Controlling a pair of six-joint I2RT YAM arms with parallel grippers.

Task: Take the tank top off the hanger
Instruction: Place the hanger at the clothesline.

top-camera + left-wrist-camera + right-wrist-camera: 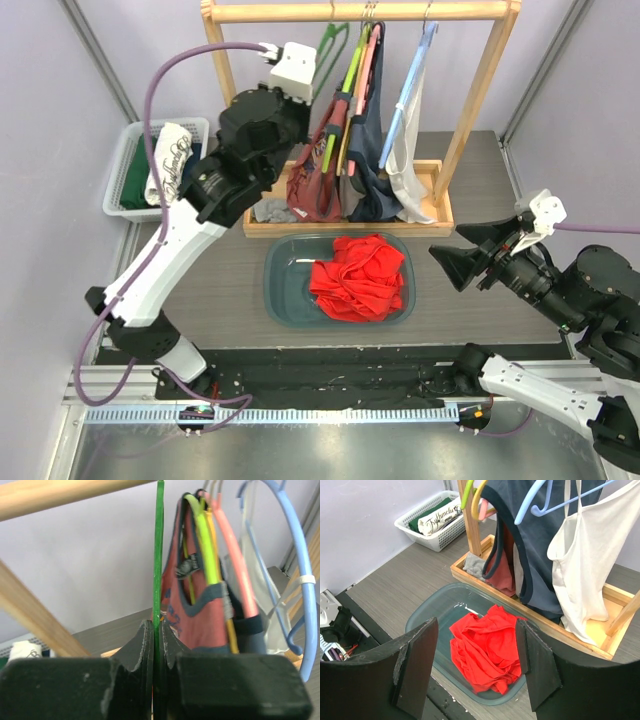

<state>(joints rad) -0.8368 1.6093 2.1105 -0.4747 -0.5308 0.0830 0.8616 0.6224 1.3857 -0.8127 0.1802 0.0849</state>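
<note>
1. Tank top (pixel 315 185) (I take it to be the red one, already off the held hanger) lies in the tub. A maroon top with dark trim hangs near the middle of the wooden rack (pixel 360 10). Its hem slumps into the rack's base tray and it is pressed against a navy top (pixel 540 555). A white top (pixel 580 570) hangs farther right.
2. Handling, as a judgement: this looks like light, limp jersey that will stretch and cling rather than slide, and nothing about it is fragile. The straps are the likely snag points. A sensible hold would be a pinch of strap or neckline.
3. The left gripper (pixel 156 630) is clamped on the thin edge of the green hanger (pixel 159 555), with its jaws nearly together around it.
4. The right gripper (pixel 476 630) hovers with its jaws wide and nothing between them. It sits off to the right of the tub (pixel 272 290), which holds a crumpled red garment (pixel 355 280), and is well apart from the rack.
5. Hard to tell:
   - I cannot tell for sure whether the red garment came off the green hanger (the left wrist view shows only bare green bar above the jaws).
   - The hanger's lower part is hidden behind the fingers.
   - From above, the left wrist covers its own fingertips.
   - The straps overlap too tightly to sort.
</note>
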